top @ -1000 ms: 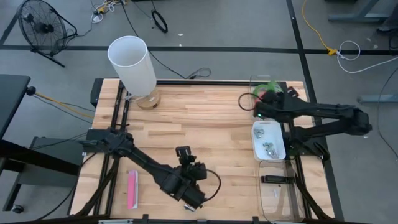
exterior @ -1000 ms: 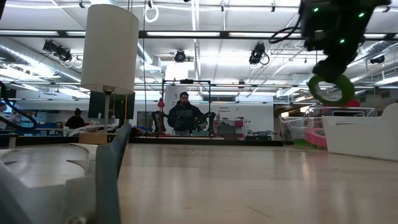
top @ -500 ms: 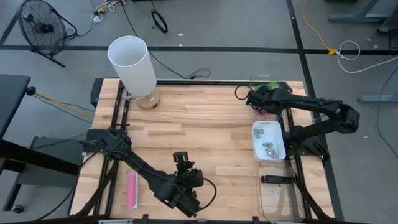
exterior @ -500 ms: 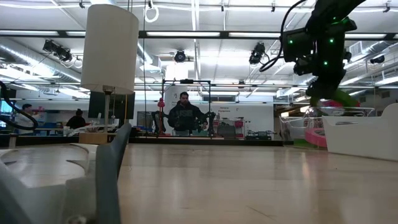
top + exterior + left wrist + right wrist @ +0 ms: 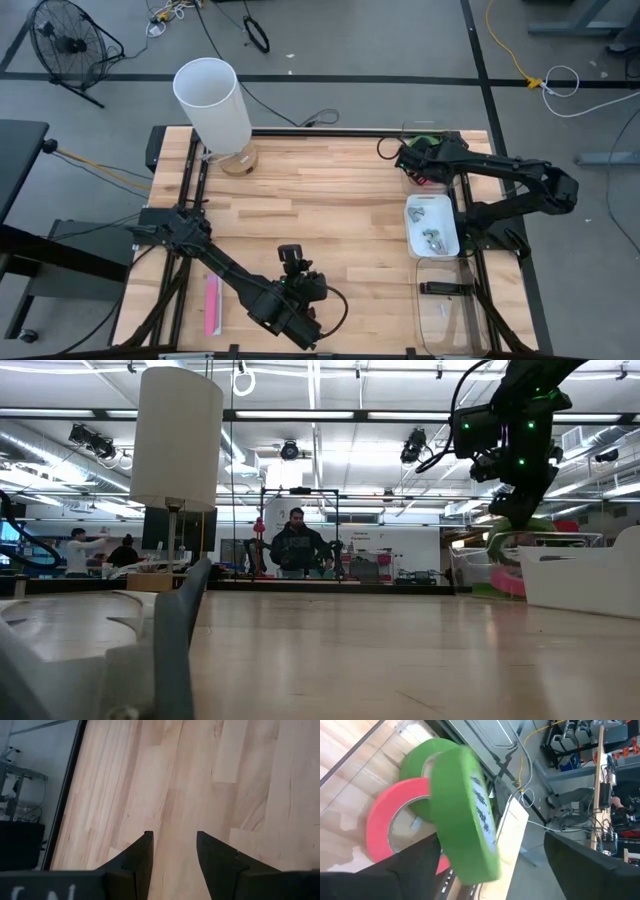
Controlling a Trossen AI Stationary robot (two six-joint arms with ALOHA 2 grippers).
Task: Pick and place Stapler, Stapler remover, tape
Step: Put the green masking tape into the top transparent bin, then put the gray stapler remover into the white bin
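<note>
Since a second ago the right tool (image 5: 418, 165) has dropped lower over the clear bin (image 5: 408, 131) at the surface's (image 5: 330, 200) far right corner, fingers spread, a bright green tape roll (image 5: 467, 815) between them on edge. Two more rolls lie inside: one green (image 5: 417, 757), one red-pink (image 5: 385, 815). The left tool (image 5: 172, 850), spread and empty, hangs above bare wood; a white lamp (image 5: 212, 105) stands far left.
</note>
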